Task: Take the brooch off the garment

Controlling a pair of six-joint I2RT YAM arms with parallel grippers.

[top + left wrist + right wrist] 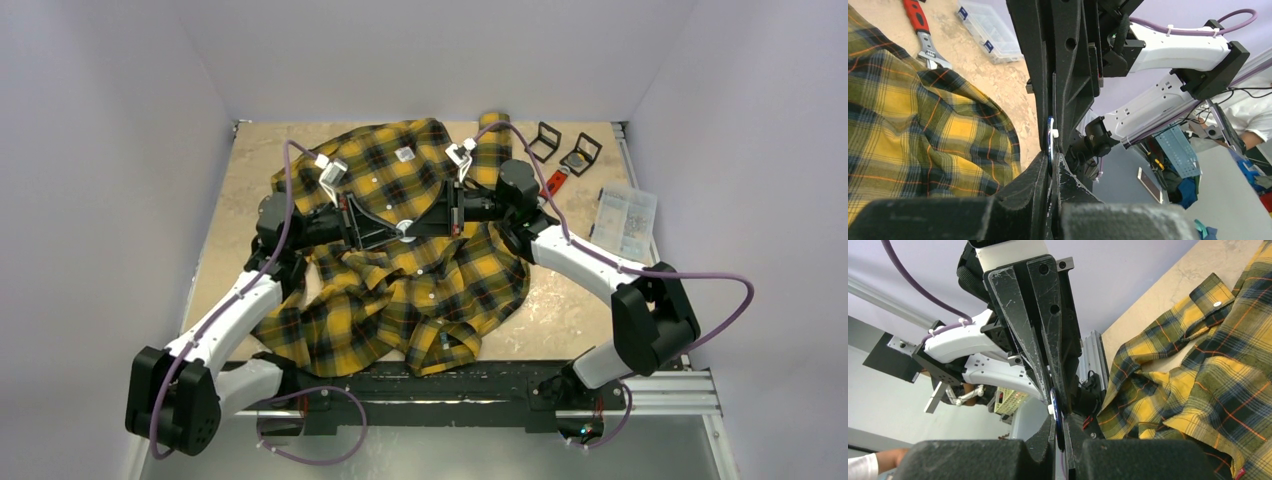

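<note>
The yellow and black plaid garment (pixel 410 290) lies crumpled on the table; it also shows in the left wrist view (pixel 913 125) and the right wrist view (pixel 1208 375). The brooch (pixel 405 228) is a thin blue disc with a white stud, seen edge-on in the left wrist view (pixel 1050 137) and the right wrist view (pixel 1054 407). My left gripper (pixel 392 232) (pixel 1053 157) and right gripper (pixel 420 226) (pixel 1059 417) meet tip to tip above the shirt. Both are shut on the brooch, each gripping it from its own side. No fabric shows between the jaws.
A red-handled wrench (pixel 553 183) (pixel 920 30) lies at the back right. A clear plastic parts box (pixel 625 220) (pixel 988 32) sits near the right edge. Two black brackets (pixel 545 140) (pixel 580 153) stand at the back. White walls enclose the table.
</note>
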